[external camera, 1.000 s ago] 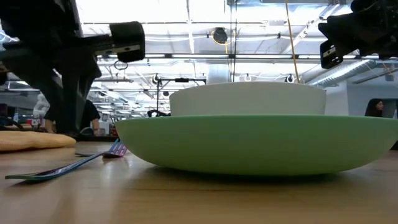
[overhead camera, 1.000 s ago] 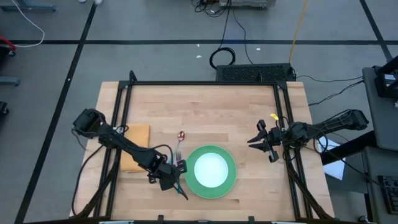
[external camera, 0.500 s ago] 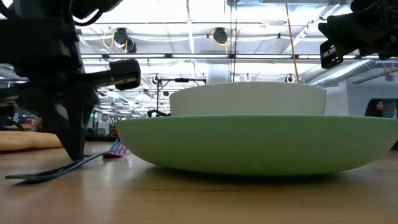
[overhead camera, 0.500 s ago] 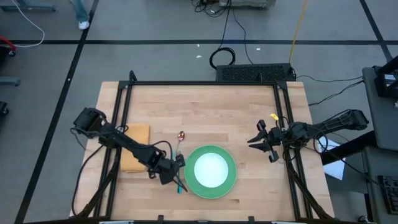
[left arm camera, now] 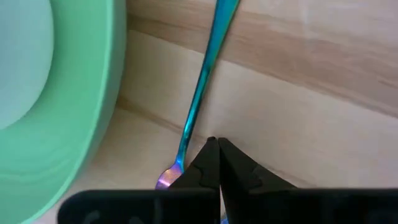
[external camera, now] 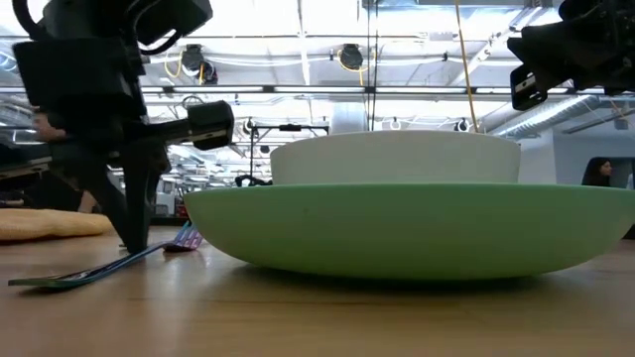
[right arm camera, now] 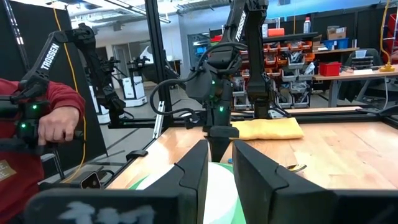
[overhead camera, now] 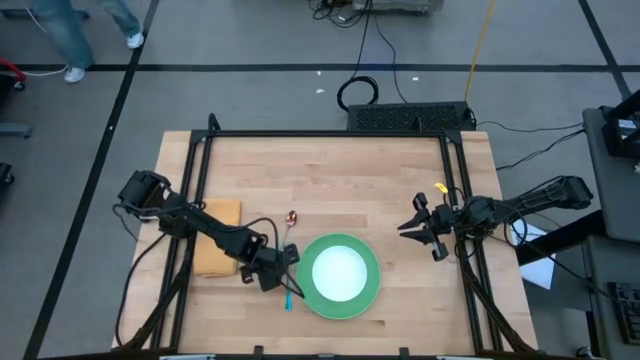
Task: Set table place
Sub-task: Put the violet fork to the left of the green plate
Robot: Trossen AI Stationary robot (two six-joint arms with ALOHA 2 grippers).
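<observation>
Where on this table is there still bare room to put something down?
Bare wood runs along the far side of the table and between the green plate and the right hand. It is crowded around the left hand, fork, spoon and cloth.

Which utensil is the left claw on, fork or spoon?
The fork, lying beside the green plate under the left claw. The spoon lies apart, farther up the table.

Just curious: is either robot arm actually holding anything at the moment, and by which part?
Nothing is held. The left gripper has its fingers shut beside the fork, which lies on the table. The right gripper is open and empty.
</observation>
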